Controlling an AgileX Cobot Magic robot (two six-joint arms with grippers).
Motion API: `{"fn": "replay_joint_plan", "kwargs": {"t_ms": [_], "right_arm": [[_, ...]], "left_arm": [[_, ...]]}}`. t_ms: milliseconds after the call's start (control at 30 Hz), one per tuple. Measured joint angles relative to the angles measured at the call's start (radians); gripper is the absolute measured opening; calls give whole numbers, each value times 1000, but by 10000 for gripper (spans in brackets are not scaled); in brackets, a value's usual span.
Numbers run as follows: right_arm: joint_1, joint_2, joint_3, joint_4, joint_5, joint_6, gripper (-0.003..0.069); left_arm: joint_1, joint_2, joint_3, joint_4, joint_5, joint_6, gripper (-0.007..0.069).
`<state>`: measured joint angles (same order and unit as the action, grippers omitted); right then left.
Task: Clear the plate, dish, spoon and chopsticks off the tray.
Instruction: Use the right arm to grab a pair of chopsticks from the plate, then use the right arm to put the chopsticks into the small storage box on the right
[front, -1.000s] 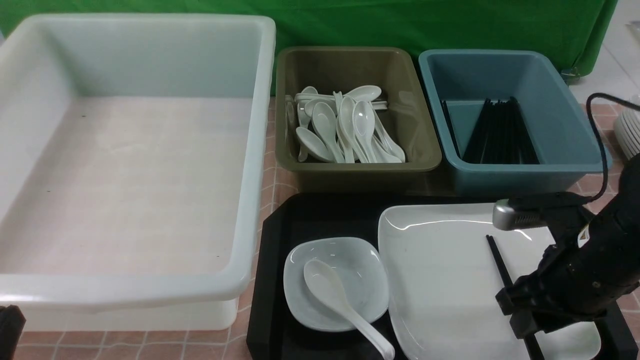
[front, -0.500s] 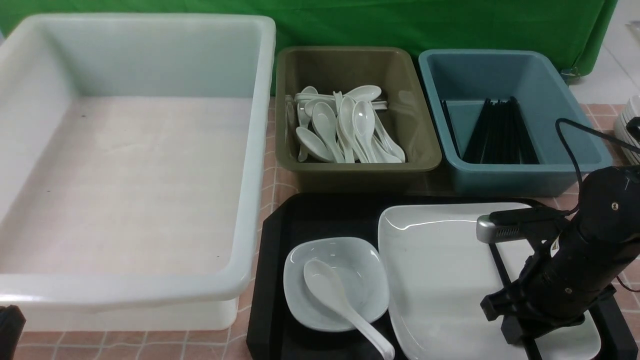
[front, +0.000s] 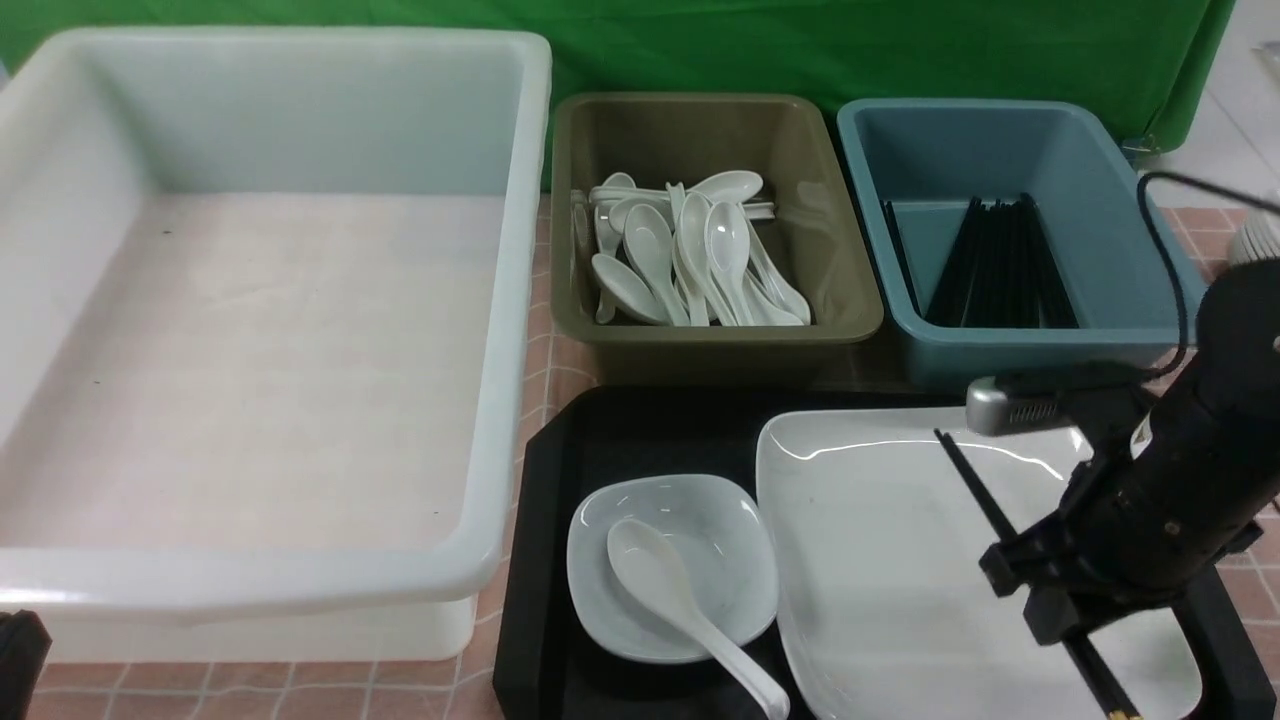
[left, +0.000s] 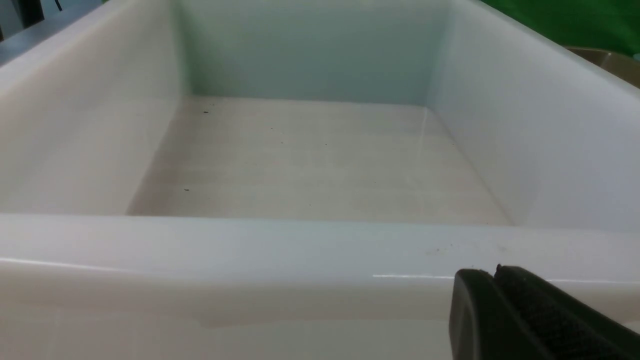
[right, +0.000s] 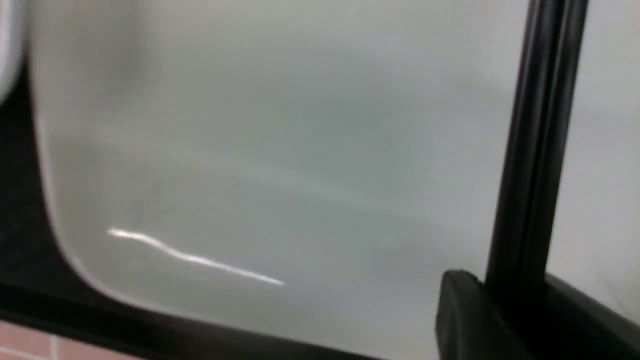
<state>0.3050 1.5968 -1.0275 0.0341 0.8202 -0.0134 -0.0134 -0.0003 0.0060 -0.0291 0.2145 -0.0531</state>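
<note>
Front view showed the right hand poised over the large glossy white rounded-square plate, which lay on the right part of the big black rectangular plastic tray. The thin black chopsticks were seen passing between its jaws, which were drawn narrow around them. Whether the far tips were clear of the plate could not be told. On the tray's left part the small bluish-white shallow dish was set, with the white soup spoon resting in it. Beyond the tray's far edge an olive plastic bin of spoons and a blue plastic bin of black sticks were placed on the pink tiled table. The left hand was pressed shut, well to the tray's left, by the near wall of a big white tub.

The grip was judged the weak point. Only slender, smooth sticks were pinched, so one could be let slip, or the pair could be scissored apart, if the jaws were not fully tightened. The long far tips could also be knocked against the blue bin's near wall if the lift were made too low.
</note>
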Motion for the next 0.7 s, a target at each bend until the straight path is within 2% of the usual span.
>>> {"fn": "replay_joint_plan", "kwargs": {"t_ms": [167,267,433,533,600,700], "right_arm": [[0,-124,-53,-1,-2,-6,167],[-12,-188,-120,-1,-129,-6,167],[-75,-154,-198,-1,-401,6,167],[-131,-65,-227,-1,-677,13,167],[-145,-23,-230,-1,-759,13,167],[-170,106,-231,-1,-1011,13,167]], "left_arm": [[0,0,0,0,0,0,21],[0,0,0,0,0,0,21],[0,0,0,0,0,0,21],[0,0,0,0,0,0,21],[0,0,0,0,0,0,21],[0,0,0,0,0,0,21]]}}
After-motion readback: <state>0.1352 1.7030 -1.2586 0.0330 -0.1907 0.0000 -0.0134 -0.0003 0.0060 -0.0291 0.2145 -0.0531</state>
